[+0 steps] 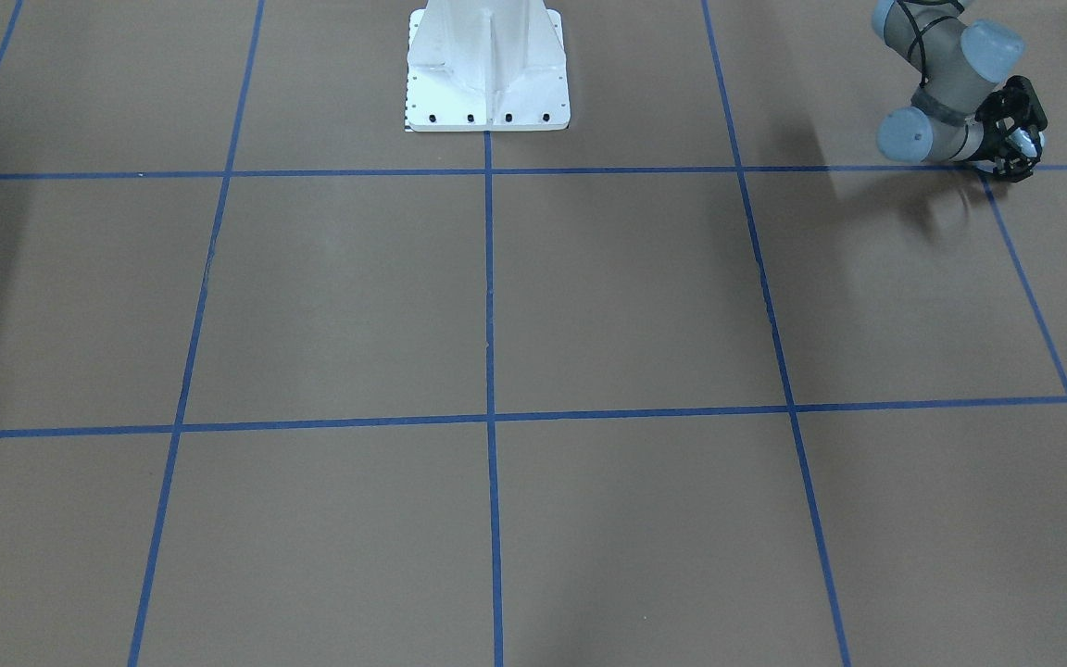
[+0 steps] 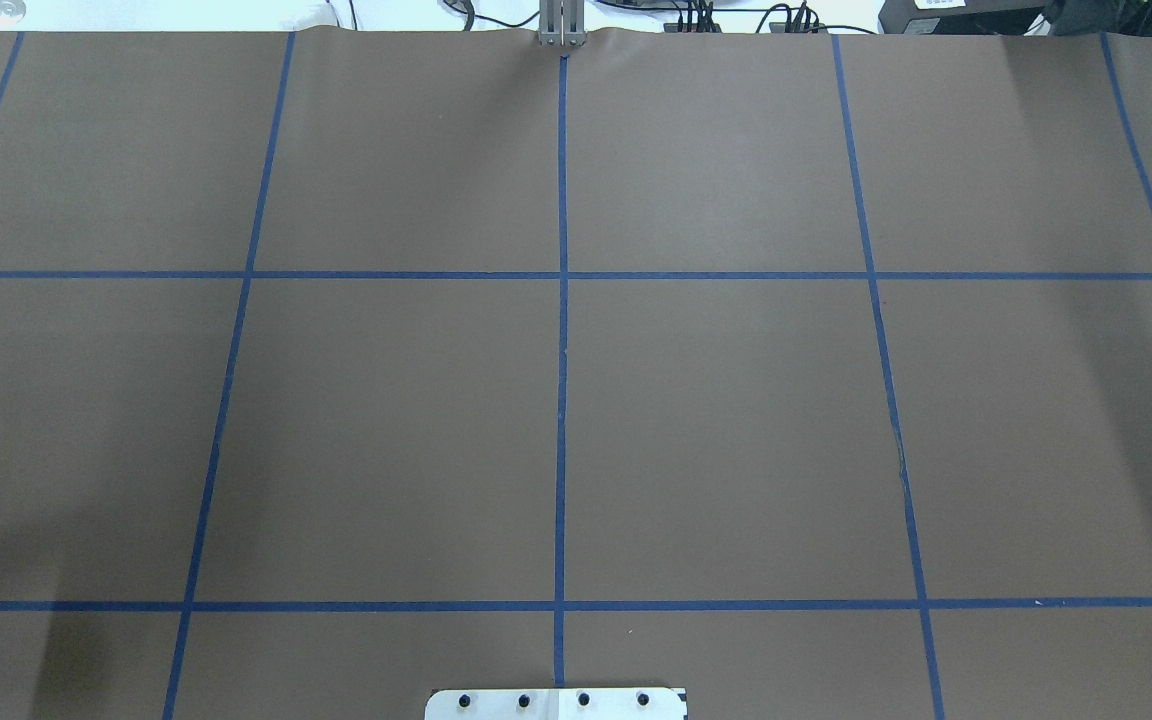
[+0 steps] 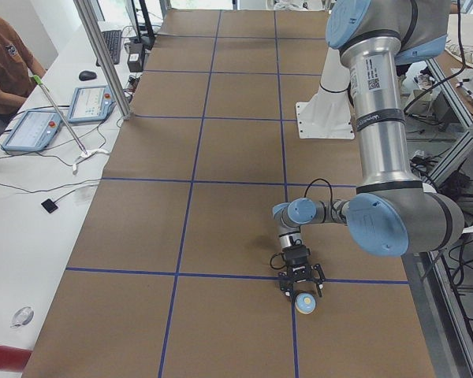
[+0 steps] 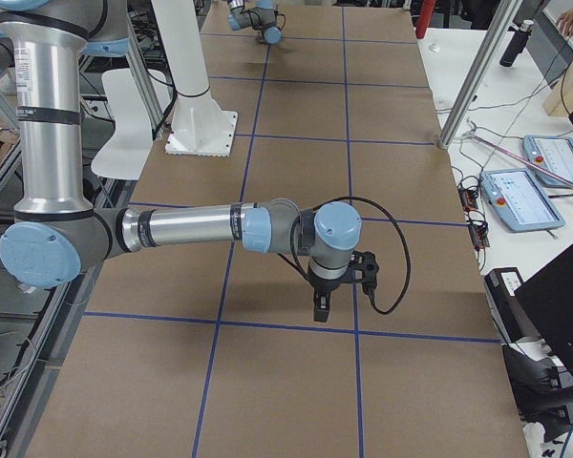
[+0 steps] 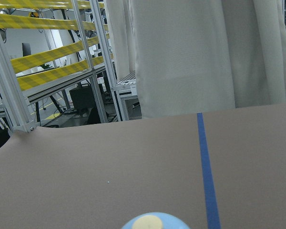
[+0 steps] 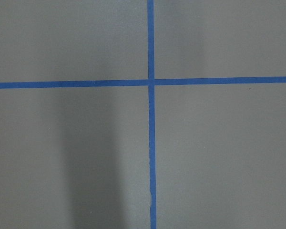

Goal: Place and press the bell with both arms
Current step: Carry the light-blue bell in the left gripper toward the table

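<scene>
The light-blue bell [image 3: 305,303] with its cream button sits on the brown table at the robot's far left end, beside a blue tape line. My left gripper [image 3: 303,288] points nearly sideways at it, with the black jaws spread on either side and just behind the bell. In the front-facing view the left gripper [image 1: 1020,139] shows at the top right with the bell [image 1: 1028,144] pale between its jaws. The left wrist view shows only the bell's top [image 5: 149,222] at the bottom edge. My right gripper [image 4: 321,307] hangs above mid-table; it is open.
The white pedestal base [image 1: 487,74] stands at the middle of the robot's side. Blue tape lines [image 2: 562,400] divide the brown table into squares. Operators' tablets [image 3: 31,130] and cables lie on the white bench beyond the table's far edge.
</scene>
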